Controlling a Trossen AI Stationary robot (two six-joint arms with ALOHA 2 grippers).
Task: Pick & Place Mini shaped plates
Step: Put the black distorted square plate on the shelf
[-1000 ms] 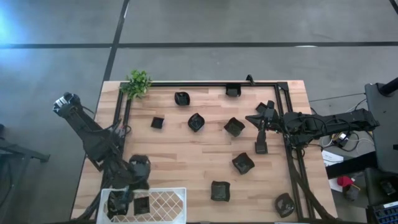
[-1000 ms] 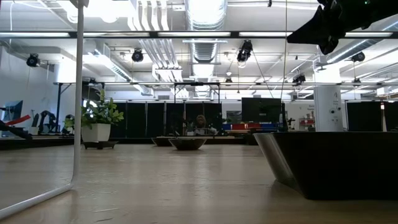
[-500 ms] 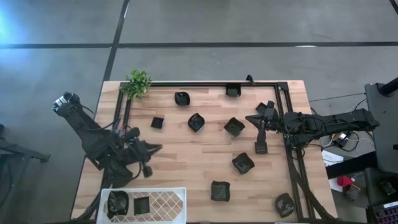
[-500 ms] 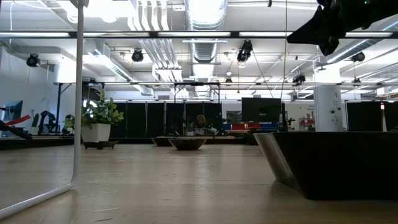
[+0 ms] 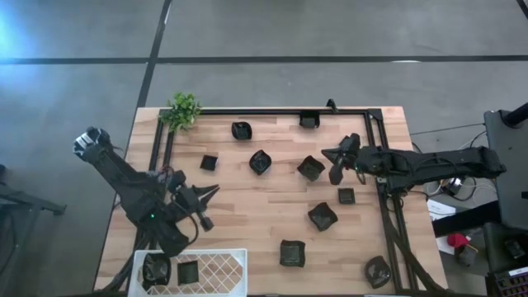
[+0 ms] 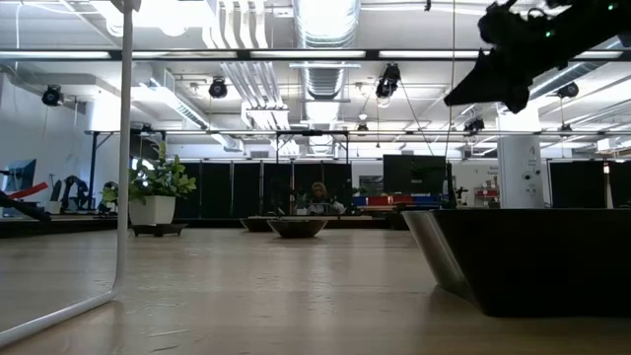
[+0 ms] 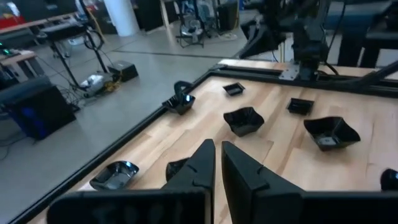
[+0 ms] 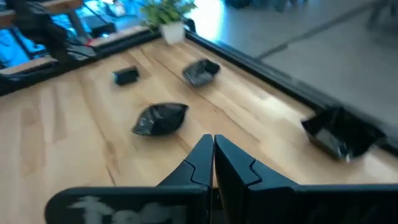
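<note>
Your left gripper [image 5: 206, 198] hangs over the bare wood at the left side of the counter [image 5: 247, 214], its fingers drawn nearly together and holding nothing. Just beside that arm, at the near edge, sits a white lattice basket [image 5: 223, 268] with two mini shaped plates [image 5: 172, 270] already inside it.

Your right gripper [image 5: 334, 169] is closed and empty, raised above the counter's right part, between a petal-edged plate [image 5: 311, 168] and the black frame rail [image 5: 381, 157]. A small square plate [image 5: 346, 196] lies just below it on the wood, apart from the fingers.

The remaining plates are scattered across the counter: two near the far rail [image 5: 241, 130], a square one [image 5: 209, 162] and a round one [image 5: 261, 162] mid-counter, and three toward the near right [image 5: 322, 217]. A small green plant [image 5: 181, 110] stands at the far left corner.
</note>
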